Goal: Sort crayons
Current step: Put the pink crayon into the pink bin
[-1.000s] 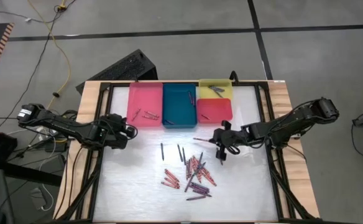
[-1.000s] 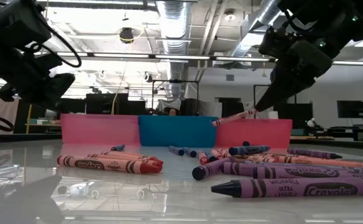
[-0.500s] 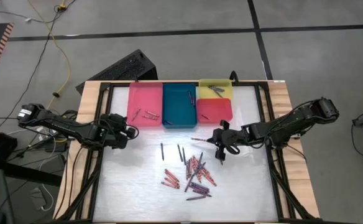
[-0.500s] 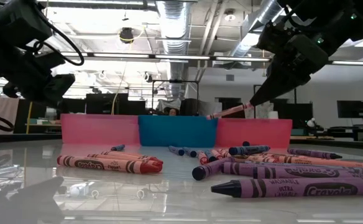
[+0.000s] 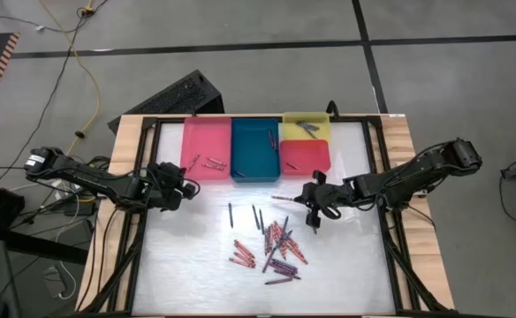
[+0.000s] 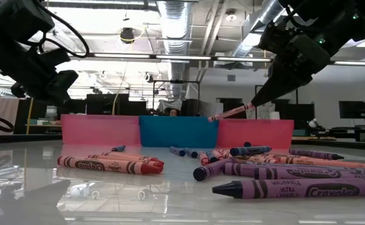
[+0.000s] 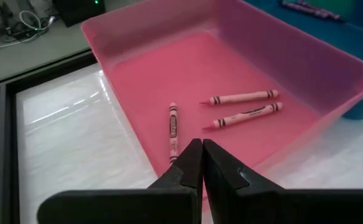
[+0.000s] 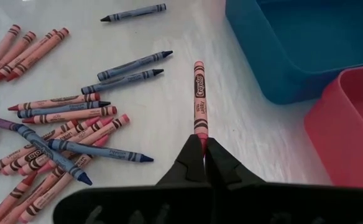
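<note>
Right, a red crayon (image 8: 198, 93) is pinched by one end in the right pincer (image 8: 204, 144), clenched on it, sticking straight out from the fingertips. From overhead that crayon (image 5: 285, 198) is only a thin sliver just in front of the teal tray (image 5: 254, 148) and the red tray (image 5: 304, 156), and the right pincer (image 5: 309, 199) reads as a dark lump. The low camera fills in the height: the crayon (image 6: 229, 113) hangs clear above the tabletop (image 6: 39, 187), tilted, at about the level of the tray rims.

Beneath and beside it lies the loose pile of crayons (image 5: 274, 246), reds, pinks, purples and dark blues scattered mid-tabletop; the right wrist camera shows them (image 8: 57, 124) fanned out flat, several crossing each other.

Over on the other side, the left pincer (image 7: 202, 154) is pressed shut on nothing, hovering at the near edge of the pink tray (image 7: 306, 62). Its wrist camera shows three pink crayons (image 7: 240, 107) lying in that tray, two close together and one apart at an angle. Overhead, the left pincer (image 5: 185, 187) sits just in front of the pink tray's left corner, and the yellow tray (image 5: 318, 130) behind the red one holds a few greyish sticks.
</note>
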Tool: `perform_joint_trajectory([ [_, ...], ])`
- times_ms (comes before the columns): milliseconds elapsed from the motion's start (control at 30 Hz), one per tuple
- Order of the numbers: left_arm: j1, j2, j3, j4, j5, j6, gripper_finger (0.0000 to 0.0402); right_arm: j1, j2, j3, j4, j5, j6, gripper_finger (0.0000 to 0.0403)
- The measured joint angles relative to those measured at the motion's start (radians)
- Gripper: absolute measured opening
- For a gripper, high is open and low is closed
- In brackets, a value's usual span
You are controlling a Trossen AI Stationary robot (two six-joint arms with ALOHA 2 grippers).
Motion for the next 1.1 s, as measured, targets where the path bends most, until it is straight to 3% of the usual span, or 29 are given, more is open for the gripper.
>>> perform_joint_trajectory([
  [133,-0.004,0.0,0.0,0.026,-0.016,0.018,0.0,0.0,0.0,0.0,0.0,0.0,0.001,0.0],
  [267,-0.004,0.0,0.048,0.057,-0.051,0.179,0.0,0.0,0.0,0.0,0.0,0.0,0.002,0.0],
  [400,0.068,0.0,0.098,-0.035,-0.076,0.226,0.0,0.0,0.0,0.0,0.0,0.0,0.002,0.0],
  [567,0.218,0.0,0.1,-0.195,0.016,0.138,0.0,0.0,0.0,0.0,0.0,0.0,0.003,0.0],
  [700,0.273,0.0,0.099,-0.225,0.038,0.152,0.0,0.0,0.0,0.0,0.0,0.0,0.002,0.0],
  [967,0.339,0.0,-0.001,-0.021,0.195,0.24,0.0,0.0,0.0,0.0,-0.001,0.0,0.002,0.0],
  [1100,0.343,0.0,-0.013,0.014,0.201,0.253,0.0,0.0,0.0,0.0,-0.001,-0.002,0.002,0.0],
])
